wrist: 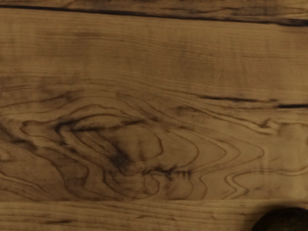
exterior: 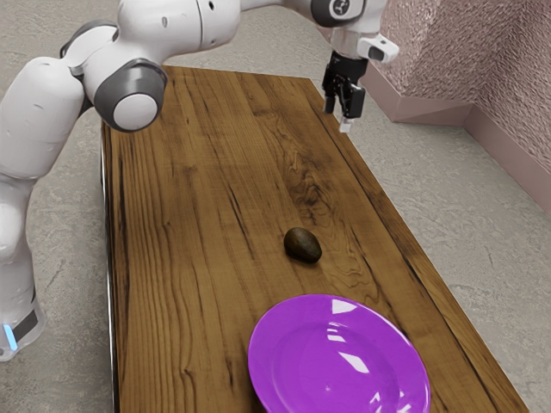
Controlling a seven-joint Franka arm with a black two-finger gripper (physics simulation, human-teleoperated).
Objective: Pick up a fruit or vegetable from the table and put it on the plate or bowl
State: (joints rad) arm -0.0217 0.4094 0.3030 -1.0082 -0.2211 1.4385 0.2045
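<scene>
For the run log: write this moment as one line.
stage: before grasp | gripper: above table, apart from dark fruit | dark fruit: lying on table, apart from purple plate | purple plate: no fruit on it

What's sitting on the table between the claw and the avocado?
Nothing: in the exterior view, only bare wooden table lies between the claw and the avocado. The wrist view shows the same bare grain.

Matt, grained wooden table (exterior: pixel 198 215), a glossy smooth purple plate (exterior: pixel 338 359), a dull dark avocado (exterior: pixel 302 245).
</scene>
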